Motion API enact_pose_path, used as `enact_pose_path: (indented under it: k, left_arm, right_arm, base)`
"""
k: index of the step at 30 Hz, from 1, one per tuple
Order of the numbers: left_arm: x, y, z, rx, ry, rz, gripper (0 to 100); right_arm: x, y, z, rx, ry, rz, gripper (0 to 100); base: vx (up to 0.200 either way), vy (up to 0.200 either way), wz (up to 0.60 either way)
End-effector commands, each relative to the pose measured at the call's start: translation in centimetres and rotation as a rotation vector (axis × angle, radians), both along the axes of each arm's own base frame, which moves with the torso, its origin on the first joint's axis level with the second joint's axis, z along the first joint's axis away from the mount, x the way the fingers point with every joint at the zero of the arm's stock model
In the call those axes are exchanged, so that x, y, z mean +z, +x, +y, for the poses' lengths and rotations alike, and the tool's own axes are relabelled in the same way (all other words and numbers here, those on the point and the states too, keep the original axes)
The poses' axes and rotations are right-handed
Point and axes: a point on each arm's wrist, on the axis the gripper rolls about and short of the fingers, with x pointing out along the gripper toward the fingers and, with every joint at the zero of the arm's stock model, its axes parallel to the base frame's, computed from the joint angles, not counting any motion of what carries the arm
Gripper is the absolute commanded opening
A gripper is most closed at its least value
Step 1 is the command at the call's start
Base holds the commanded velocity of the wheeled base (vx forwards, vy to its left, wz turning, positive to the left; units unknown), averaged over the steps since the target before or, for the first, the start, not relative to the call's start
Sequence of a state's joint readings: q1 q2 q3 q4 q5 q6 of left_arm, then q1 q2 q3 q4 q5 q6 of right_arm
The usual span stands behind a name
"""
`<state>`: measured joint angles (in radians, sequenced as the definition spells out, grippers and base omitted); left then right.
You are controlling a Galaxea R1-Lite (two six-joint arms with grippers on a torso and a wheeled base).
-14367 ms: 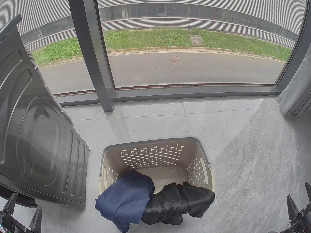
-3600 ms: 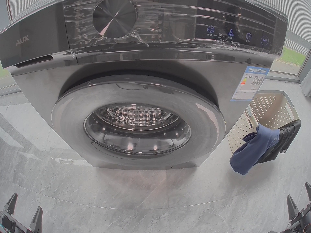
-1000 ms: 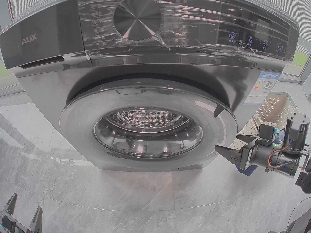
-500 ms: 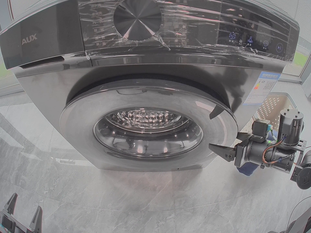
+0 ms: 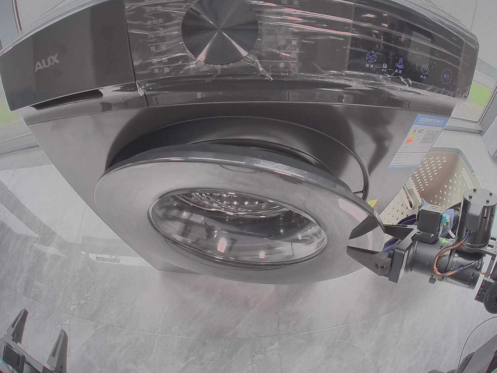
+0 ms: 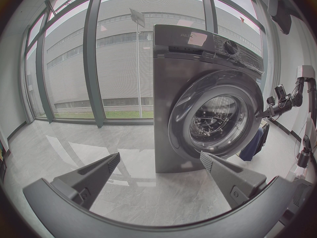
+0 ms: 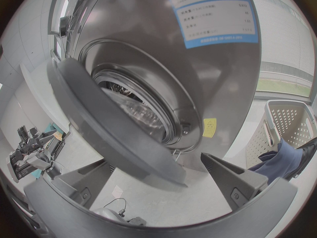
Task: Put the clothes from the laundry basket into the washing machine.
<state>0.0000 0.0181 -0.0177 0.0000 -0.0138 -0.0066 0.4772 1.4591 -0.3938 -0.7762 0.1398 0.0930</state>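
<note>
**Washer door ajar, right end effector at its free edge**

The washing machine (image 5: 77,68) stood on the floor (image 5: 207,312) with its front facing the robot. Its round door (image 5: 238,229) was hinged on the robot's left. The free edge on the right had swung out from the front panel, which opened a narrow wedge of a gap through which the drum mouth (image 7: 132,96) showed.

The laundry basket (image 5: 440,177) sat on the floor just beside the machine's right side, mouth upward. A blue garment (image 7: 280,159) and a black garment (image 7: 308,151) hung over the basket rim nearest the robot.

The right end effector (image 5: 368,239) pointed toward the door from the right, between basket and door. Its fingers were spread wide with the door's free edge lying between them. I could not tell whether either finger actually pressed on the rim.

The left end effector (image 5: 39,335) sat low at the robot's left, well apart from the machine. Its fingers were spread wide and held nothing. A stretch of grey floor lay between it and the door.
</note>
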Motion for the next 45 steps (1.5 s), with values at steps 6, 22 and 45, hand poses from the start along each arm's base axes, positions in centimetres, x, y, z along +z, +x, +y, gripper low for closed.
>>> enact_pose_path:
  k: [6, 22, 45]
  left_arm:
    - [-0.5, 0.0, 0.0, -0.003, -0.004, 0.000, 100]
    - [-0.5, 0.0, 0.0, -0.003, -0.001, -0.002, 100]
    - [-0.5, 0.0, 0.0, -0.003, -0.003, -0.002, 100]
  right_arm:
    - [-0.2, 2.4, 0.9, -0.016, -0.005, 0.011, 100]
    - [-0.9, 0.8, -0.4, -0.025, -0.028, 0.011, 100]
    - [-2.8, 1.3, 1.5, 0.057, -0.043, 0.028, 100]
  base:
    - [-0.200, 0.000, 0.00]
    - [-0.013, 0.000, 0.00]
    - [0.000, 0.000, 0.00]
